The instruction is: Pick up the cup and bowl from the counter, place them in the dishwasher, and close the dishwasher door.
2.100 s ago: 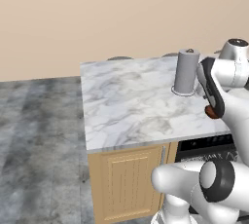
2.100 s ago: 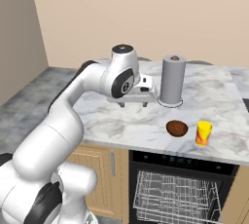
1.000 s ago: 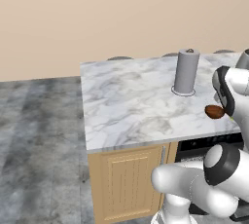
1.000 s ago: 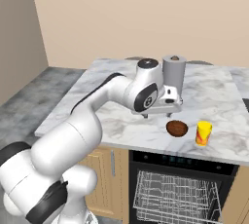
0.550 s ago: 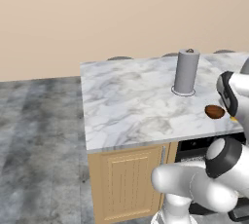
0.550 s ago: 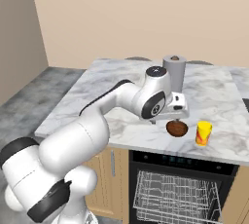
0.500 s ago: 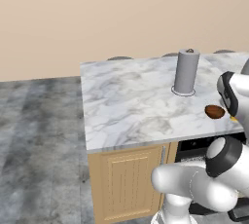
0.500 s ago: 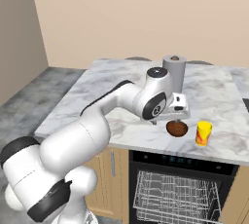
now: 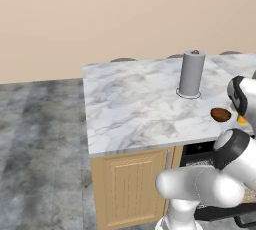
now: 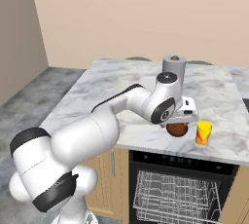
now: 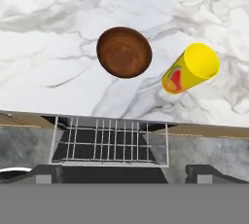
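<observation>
The dark brown bowl [image 11: 124, 51] sits near the marble counter's [image 10: 107, 96] front edge, with the yellow cup [image 11: 192, 68] standing just to its right. In the right base view my gripper [image 10: 184, 116] hovers directly above the bowl [image 10: 177, 129], left of the cup [image 10: 203, 133]. Its fingertips [image 11: 46, 173] stand far apart at the bottom of the hand view, open with nothing between them. Below the counter edge the dishwasher [image 10: 180, 160] stands open and shows its white wire rack [image 11: 109, 141]. I cannot make out the dishwasher door itself.
A tall grey cylinder [image 10: 174, 69] stands on the counter behind the bowl and my hand. Light wooden cabinets [image 9: 132, 186] lie under the counter, left of the dishwasher. In the left base view my arm covers part of the cup [image 9: 242, 120].
My arm has swung from beside the grey cylinder toward the counter's front edge and now hangs over the bowl. The gripper has stayed open; bowl and cup have not moved.
</observation>
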Available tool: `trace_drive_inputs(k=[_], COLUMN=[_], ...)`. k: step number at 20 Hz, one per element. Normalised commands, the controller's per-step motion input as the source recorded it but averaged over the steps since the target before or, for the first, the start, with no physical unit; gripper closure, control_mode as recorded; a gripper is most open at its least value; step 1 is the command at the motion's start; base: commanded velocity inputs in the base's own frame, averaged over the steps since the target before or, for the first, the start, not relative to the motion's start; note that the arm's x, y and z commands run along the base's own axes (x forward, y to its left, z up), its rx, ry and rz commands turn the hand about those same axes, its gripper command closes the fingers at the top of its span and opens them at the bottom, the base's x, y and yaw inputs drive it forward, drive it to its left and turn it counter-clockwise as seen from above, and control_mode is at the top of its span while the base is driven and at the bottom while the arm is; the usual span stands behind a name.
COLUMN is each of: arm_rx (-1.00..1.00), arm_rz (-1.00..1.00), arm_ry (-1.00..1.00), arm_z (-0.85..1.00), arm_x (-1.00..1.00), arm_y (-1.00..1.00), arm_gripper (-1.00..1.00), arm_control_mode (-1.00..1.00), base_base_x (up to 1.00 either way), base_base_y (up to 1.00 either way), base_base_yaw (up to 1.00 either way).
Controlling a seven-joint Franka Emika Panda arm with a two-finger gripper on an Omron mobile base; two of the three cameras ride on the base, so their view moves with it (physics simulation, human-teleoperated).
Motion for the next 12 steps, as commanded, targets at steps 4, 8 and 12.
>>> trace_drive_inputs(k=[4,8,12], arm_rx=[0.0,0.0,0.0], arm_rz=[0.0,0.0,0.0], arm_ry=[0.0,0.0,0.0], arm_z=[-0.07,-0.12,-0.2], arm_x=[0.26,0.25,0.2], arm_y=[-0.26,-0.24,-0.19], arm_gripper=[-1.0,-1.0,-1.0], arm_control_mode=[-1.0,-1.0,-1.0], base_base_x=[0.0,0.0,0.0], base_base_y=[0.0,0.0,0.0], base_base_yaw=[0.0,0.0,0.0])
